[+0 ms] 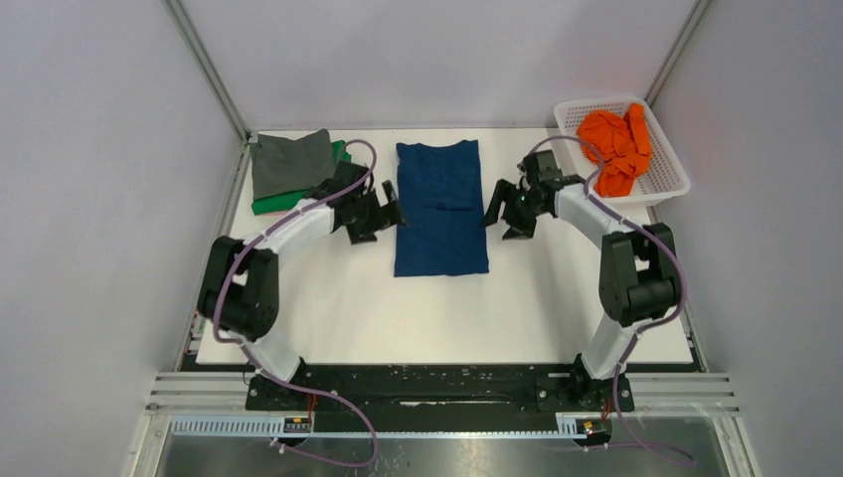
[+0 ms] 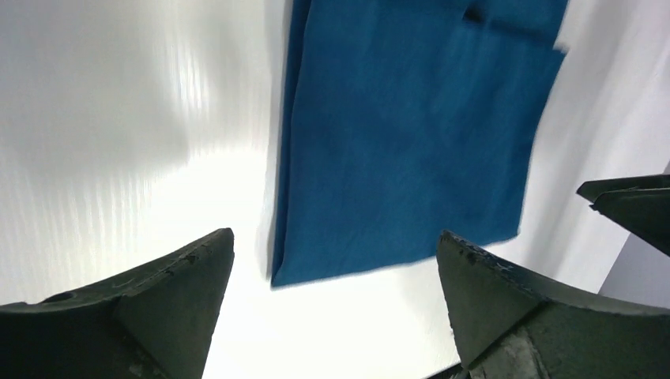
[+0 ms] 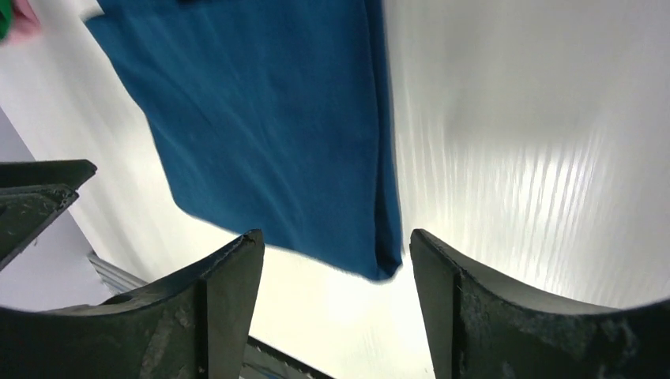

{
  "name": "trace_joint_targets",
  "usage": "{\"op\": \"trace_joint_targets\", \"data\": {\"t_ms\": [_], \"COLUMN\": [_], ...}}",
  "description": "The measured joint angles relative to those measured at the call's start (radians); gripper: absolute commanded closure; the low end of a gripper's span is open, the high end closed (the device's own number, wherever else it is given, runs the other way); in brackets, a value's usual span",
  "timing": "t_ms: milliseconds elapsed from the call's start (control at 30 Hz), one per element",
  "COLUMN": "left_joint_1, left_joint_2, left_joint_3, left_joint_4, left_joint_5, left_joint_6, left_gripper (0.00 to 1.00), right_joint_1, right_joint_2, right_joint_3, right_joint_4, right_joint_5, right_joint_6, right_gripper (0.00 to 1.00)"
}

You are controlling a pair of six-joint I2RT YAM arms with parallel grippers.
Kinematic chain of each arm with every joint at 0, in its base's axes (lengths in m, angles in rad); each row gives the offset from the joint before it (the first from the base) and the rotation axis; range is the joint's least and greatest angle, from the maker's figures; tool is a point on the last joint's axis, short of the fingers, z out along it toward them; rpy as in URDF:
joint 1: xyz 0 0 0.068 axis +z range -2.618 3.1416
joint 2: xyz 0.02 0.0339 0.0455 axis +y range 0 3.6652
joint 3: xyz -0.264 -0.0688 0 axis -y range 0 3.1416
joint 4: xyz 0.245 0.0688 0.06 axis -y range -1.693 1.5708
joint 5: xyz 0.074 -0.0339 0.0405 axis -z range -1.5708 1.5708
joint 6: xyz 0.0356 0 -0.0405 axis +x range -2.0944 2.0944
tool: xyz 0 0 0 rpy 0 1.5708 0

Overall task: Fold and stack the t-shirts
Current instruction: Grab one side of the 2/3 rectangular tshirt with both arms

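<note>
Top external: we see a dark blue cloth t-shirt point(image 1: 440, 209) flat on the white table point(image 1: 398, 318), about mid-table. It is folded into a long rectangle, with its long axis running away from the arm bases.

The left gripper point(image 1: 381, 214) sits just beside the shirt's left edge and the right gripper point(image 1: 505, 211) just beside its right edge. Both are roughly level with the shirt's mid-length. We can't tell from this view whether either touches the cloth.

Left wrist: fingers point(image 2: 182, 276) spread wide with nothing between them. The blue shirt's long edge and near corner show in the gap, lying on the table. The frame is a bit blurred.

Right wrist: same picture mirrored. Fingers point(image 3: 466, 292) are apart and empty, and the shirt's other near corner is just ahead of the gap. A sliver of pink cloth point(image 3: 24, 20) shows at the top left corner, too small for us to say more.

Far left of the table: a folded grey t-shirt point(image 1: 288, 164) lies on a green t-shirt point(image 1: 273, 204), with green showing along its near and right sides.

Far right corner: a crumpled orange t-shirt point(image 1: 616, 147) lies inside a white plastic mesh basket point(image 1: 668, 184).
</note>
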Motion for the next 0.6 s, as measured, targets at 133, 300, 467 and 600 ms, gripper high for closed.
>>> {"op": "trace_joint_targets", "data": {"t_ms": [133, 300, 467, 600], "left_joint_1": [-0.038, -0.088, -0.097, -0.104], "left_joint_2": [-0.097, -0.101, -0.082, -0.046], "left_joint_3": [-0.183, -0.325, -0.335, -0.332], "left_joint_4": [0.03, 0.071, 0.127, 0.168], "left_joint_5": [0.013, 0.025, 0.025, 0.033], "left_joint_6": [-0.024, -0.066, -0.089, -0.1], "left_gripper": [0.09, 0.22, 0.44, 0.7], "right_joint_1": [0.033, 0.077, 0.081, 0.081], "right_joint_2": [-0.12, -0.096, -0.065, -0.051], "right_joint_3": [-0.205, -0.287, -0.298, -0.307], "right_joint_4": [0.03, 0.051, 0.095, 0.119], "right_joint_5": [-0.005, -0.011, -0.01, -0.005], "right_joint_6": [0.007, 0.019, 0.03, 0.037], "right_gripper": [0.27, 0.33, 0.46, 0.55]}}
